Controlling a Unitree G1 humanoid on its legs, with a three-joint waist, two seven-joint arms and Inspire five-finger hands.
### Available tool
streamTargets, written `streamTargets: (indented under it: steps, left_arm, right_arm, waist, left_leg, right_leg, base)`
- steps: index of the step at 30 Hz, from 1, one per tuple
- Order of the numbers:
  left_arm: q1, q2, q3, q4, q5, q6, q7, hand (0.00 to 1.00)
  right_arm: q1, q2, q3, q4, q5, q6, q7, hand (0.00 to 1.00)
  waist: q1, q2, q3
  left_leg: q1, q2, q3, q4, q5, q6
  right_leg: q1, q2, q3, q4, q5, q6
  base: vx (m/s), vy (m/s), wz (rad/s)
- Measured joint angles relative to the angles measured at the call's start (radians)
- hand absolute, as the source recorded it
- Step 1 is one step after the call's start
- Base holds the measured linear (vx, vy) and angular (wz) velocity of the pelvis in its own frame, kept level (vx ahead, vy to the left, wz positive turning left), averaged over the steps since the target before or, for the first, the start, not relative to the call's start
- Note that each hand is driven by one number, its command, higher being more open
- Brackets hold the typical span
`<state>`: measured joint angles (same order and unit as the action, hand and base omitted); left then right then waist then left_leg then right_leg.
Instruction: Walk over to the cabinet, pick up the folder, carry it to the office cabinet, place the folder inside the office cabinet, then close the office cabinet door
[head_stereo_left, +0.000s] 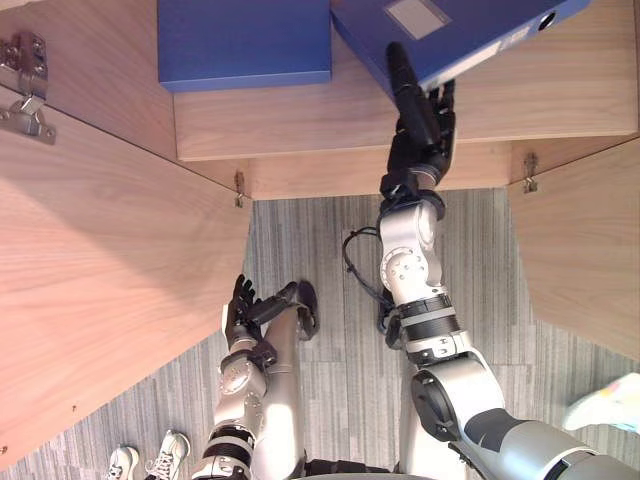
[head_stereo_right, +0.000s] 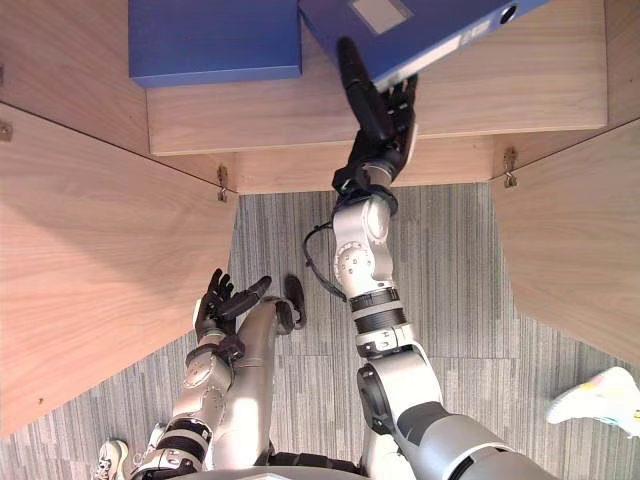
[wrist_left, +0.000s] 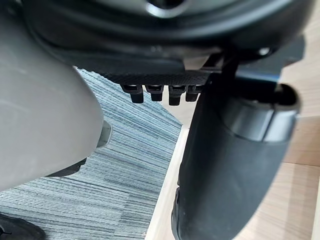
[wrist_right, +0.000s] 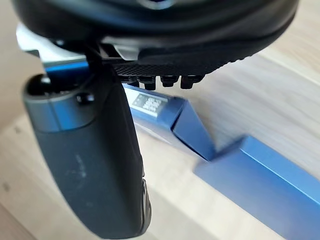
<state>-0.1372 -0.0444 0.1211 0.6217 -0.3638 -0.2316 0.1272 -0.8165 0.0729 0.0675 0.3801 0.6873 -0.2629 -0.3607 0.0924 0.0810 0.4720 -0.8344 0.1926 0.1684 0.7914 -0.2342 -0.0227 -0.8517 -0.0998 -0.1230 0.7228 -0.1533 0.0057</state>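
A blue folder (head_stereo_left: 470, 30) lies slanted on the wooden shelf (head_stereo_left: 330, 120) of the open cabinet, at the back right. My right hand (head_stereo_left: 420, 125) reaches up to its near corner. The thumb lies over the cover and the fingers (head_stereo_left: 443, 100) are spread at the edge below, so the hand is open at the folder. In the right wrist view the folder's labelled edge (wrist_right: 150, 104) runs between the thumb (wrist_right: 95, 160) and the fingertips. My left hand (head_stereo_left: 250, 308) hangs low by my side over the carpet, open and holding nothing.
A second blue folder (head_stereo_left: 245, 40) lies flat on the shelf at the back left. The cabinet's left door (head_stereo_left: 100, 280) and right door (head_stereo_left: 580, 250) both stand open, flanking me. A person's shoes (head_stereo_left: 165, 455) show on the grey carpet, and another shoe (head_stereo_left: 610, 400) at the right.
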Motion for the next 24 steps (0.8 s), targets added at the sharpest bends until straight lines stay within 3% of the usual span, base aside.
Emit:
streamTargets:
  steps: [7, 8, 17, 24]
  left_arm:
    - [0.000, 0.002, -0.003, 0.021, -0.001, -0.007, -0.023, 1.00]
    - [0.000, 0.010, -0.015, 0.024, -0.004, -0.011, -0.028, 1.00]
    - [0.000, 0.048, -0.038, 0.073, -0.029, -0.040, -0.093, 1.00]
    - [-0.001, 0.068, -0.059, 0.087, -0.032, -0.047, -0.111, 1.00]
  right_arm:
    - [-0.104, -0.150, 0.185, 0.162, -0.146, 0.133, 0.137, 1.00]
    - [-0.122, -0.188, 0.218, 0.176, -0.183, 0.144, 0.158, 0.00]
    - [-0.149, -0.425, 0.349, 0.247, -0.497, 0.193, 0.301, 0.00]
    - [-0.149, -0.506, 0.296, 0.264, -0.532, 0.193, 0.306, 0.00]
  waist:
    - [-0.010, -0.005, -0.003]
    - [-0.010, -0.005, -0.003]
    - [-0.024, -0.013, -0.007]
    - [-0.030, -0.013, -0.008]
  left_leg:
    - [0.026, 0.001, 0.004, -0.031, 0.004, 0.001]
    - [0.025, 0.000, 0.004, -0.033, 0.004, 0.003]
    - [0.025, -0.009, 0.003, -0.047, 0.011, 0.010]
    - [0.024, -0.011, 0.003, -0.053, 0.012, 0.010]
  right_leg:
    - [0.038, 0.002, -0.016, -0.048, 0.016, 0.002]
    - [0.041, 0.002, -0.016, -0.055, 0.019, 0.004]
    - [0.049, -0.004, -0.022, -0.076, 0.029, 0.008]
    - [0.048, -0.005, -0.023, -0.080, 0.029, 0.008]
  base:
    - [0.03, 0.013, -0.01]
    - [0.00, 0.034, 0.00]
    - [-0.01, 0.001, 0.01]
    - [0.00, 0.000, 0.00]
